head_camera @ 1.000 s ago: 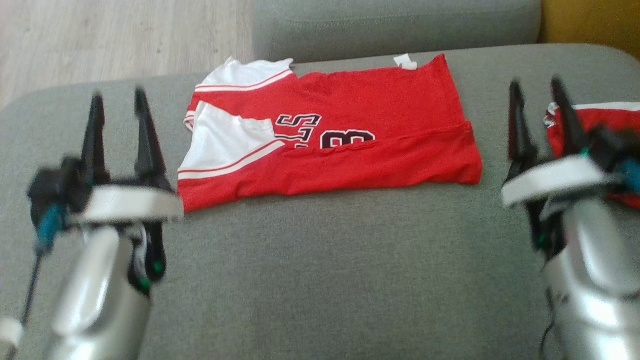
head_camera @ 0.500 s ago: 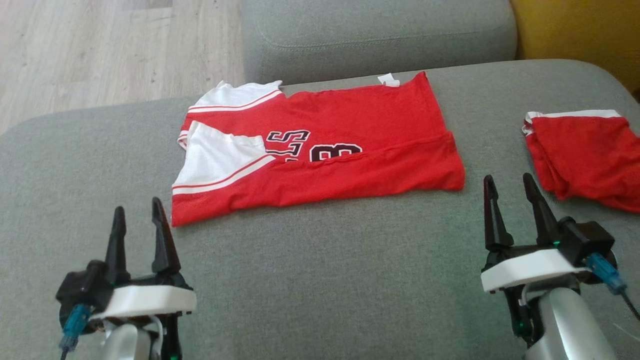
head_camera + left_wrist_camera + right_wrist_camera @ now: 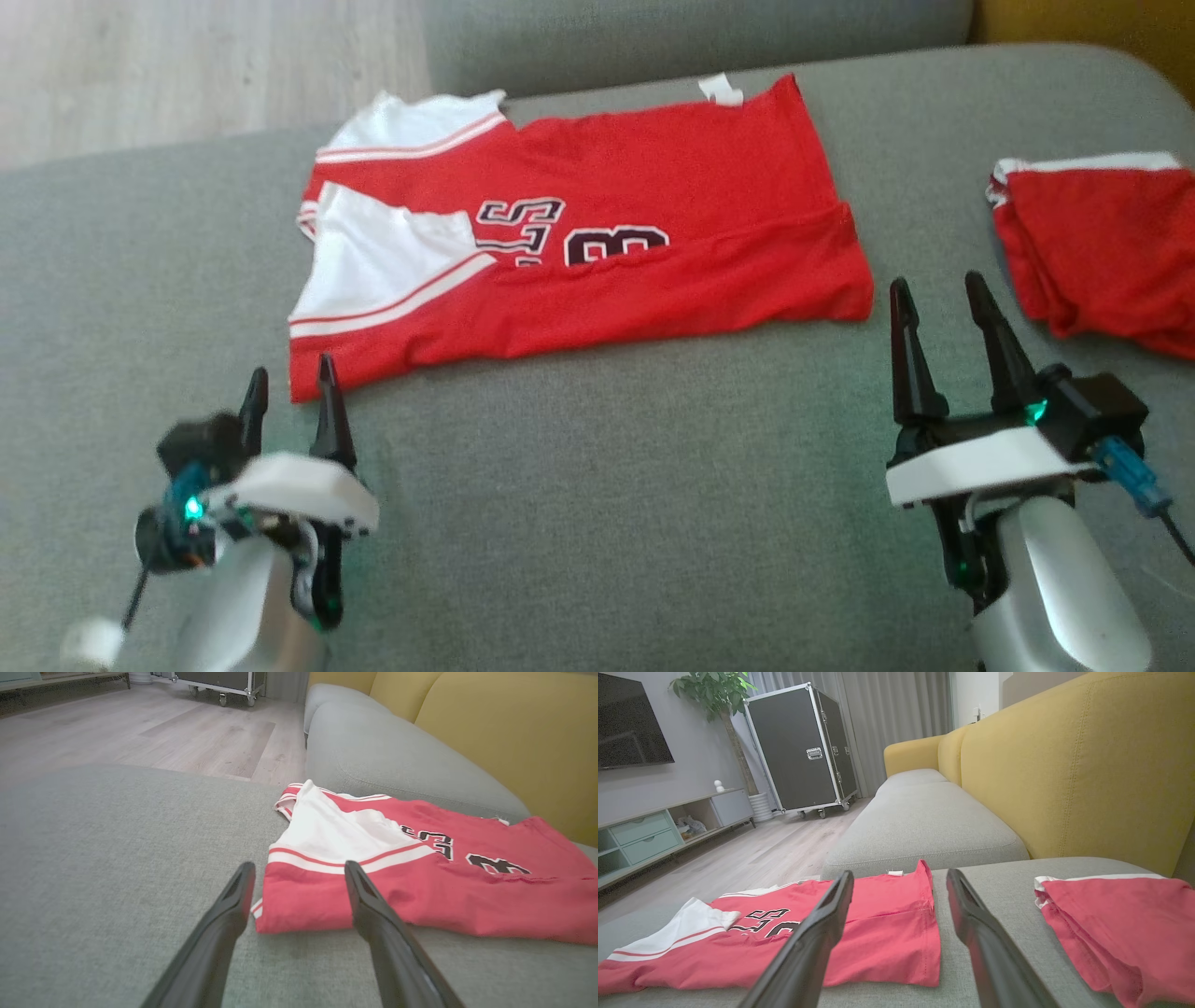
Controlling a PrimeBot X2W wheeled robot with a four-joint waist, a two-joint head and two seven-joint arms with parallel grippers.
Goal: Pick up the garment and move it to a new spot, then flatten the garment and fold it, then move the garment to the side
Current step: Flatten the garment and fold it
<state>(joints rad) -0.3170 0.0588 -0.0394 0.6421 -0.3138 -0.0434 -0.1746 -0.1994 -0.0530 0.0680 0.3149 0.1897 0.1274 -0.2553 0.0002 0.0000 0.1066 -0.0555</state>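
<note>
The garment (image 3: 579, 224) is a red jersey with white sleeves and dark lettering, lying partly folded lengthwise on the grey sofa seat (image 3: 607, 504). It also appears in the left wrist view (image 3: 420, 877) and the right wrist view (image 3: 831, 933). My left gripper (image 3: 289, 387) is open just short of the jersey's near left corner; its fingers (image 3: 224, 928) frame that corner without touching it. My right gripper (image 3: 938, 294) stands open just right of the jersey's near right corner, nothing between its fingers (image 3: 817, 933).
A second folded red cloth (image 3: 1102, 243) lies at the right of the seat, also in the right wrist view (image 3: 1125, 924). A grey cushion (image 3: 924, 826) and yellow backrest (image 3: 1064, 774) lie beyond. Wooden floor (image 3: 187, 65) borders the seat's far left; a black wheeled case (image 3: 803, 746) stands farther off.
Both arms came down toward the seat from a second ago. Over the last half second the left gripper edged up to the jersey's corner. The camera shifted; the jersey lies unchanged.
</note>
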